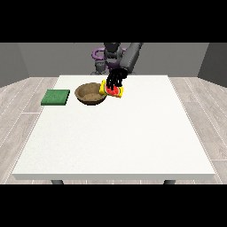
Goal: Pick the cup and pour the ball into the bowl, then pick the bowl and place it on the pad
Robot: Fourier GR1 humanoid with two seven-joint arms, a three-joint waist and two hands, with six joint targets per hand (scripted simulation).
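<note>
A yellow cup [113, 91] with a red patch on its outside is held tilted just right of the brown bowl [91, 94], its lower end close to the bowl's right rim. The black hand near the view's upper middle reaches down from the grey arm, and its fingers are curled over the top of the cup. I cannot make out the ball, either in the cup or in the bowl. The green pad [56, 97] lies flat on the table to the left of the bowl. No other hand shows.
The white table [115, 142] stretches wide towards the camera in front of the bowl and the cup. The robot's torso [111, 55] stands behind the table's far edge.
</note>
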